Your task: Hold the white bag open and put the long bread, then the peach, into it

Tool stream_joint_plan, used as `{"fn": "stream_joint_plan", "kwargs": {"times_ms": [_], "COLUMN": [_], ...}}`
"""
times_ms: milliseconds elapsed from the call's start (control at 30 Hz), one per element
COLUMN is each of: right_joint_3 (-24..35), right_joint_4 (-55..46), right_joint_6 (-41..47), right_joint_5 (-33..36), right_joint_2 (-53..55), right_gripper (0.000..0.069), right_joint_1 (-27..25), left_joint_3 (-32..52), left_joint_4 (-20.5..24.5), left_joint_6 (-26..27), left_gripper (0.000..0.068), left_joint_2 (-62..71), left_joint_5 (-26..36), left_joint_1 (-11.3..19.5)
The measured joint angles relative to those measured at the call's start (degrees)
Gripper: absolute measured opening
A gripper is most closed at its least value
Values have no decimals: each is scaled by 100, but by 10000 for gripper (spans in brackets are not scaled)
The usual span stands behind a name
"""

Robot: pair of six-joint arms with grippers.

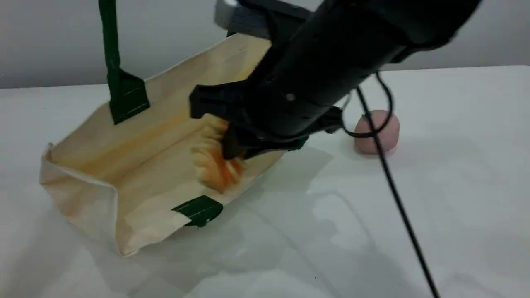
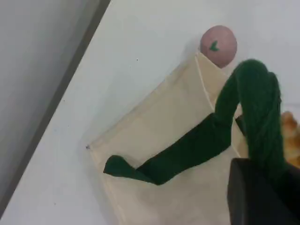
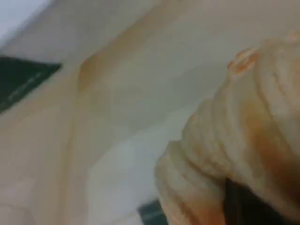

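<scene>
The white bag point(image 1: 136, 165) lies on the table with its mouth held open. Its green handle point(image 1: 111, 49) is pulled straight up out of the scene view. In the left wrist view my left gripper point(image 2: 258, 192) is shut on that handle point(image 2: 253, 108), above the bag point(image 2: 178, 140). My right gripper point(image 1: 234, 151) reaches into the bag's mouth, shut on the long bread point(image 1: 213, 159). The ridged bread point(image 3: 234, 150) fills the right wrist view against the bag's inner wall point(image 3: 117, 117). The peach point(image 1: 377, 132) sits on the table right of the bag, also visible past the bag's corner point(image 2: 218, 44).
A black cable point(image 1: 397, 194) hangs from the right arm and runs across the table in front of the peach. A green patch point(image 1: 198, 210) marks the bag's near rim. A grey wall stands behind the table's far edge.
</scene>
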Motion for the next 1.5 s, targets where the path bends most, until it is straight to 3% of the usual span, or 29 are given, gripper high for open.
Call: {"fn": "stream_joint_plan", "kwargs": {"times_ms": [333, 833, 933, 1100, 1233, 1333, 1500], "right_joint_3": [-778, -1023, -1083, -1165, -1177, -1177, -1177], "right_joint_4": [181, 199, 199, 408, 268, 54, -348], "right_joint_6": [-406, -406, -401, -351, -408, -413, -419], "right_joint_5": [-10, -88, -4, 133, 268, 509, 938], "right_joint_2": [423, 1067, 1083, 1083, 1032, 906, 618], "right_gripper": [95, 106, 181, 451, 619, 646, 615], "right_joint_1": [0, -6, -6, -11, -18, -86, -339], "left_joint_3": [0, 0, 0, 0, 0, 0, 0], "left_joint_4": [-484, -406, -411, -411, -411, -411, -416], "left_joint_6": [379, 379, 379, 379, 379, 379, 379], "left_gripper": [102, 102, 102, 102, 102, 102, 102], "left_joint_2": [0, 0, 0, 0, 0, 0, 0], "left_joint_5": [0, 5, 5, 5, 5, 5, 5], "left_joint_1": [0, 0, 0, 0, 0, 0, 0]}}
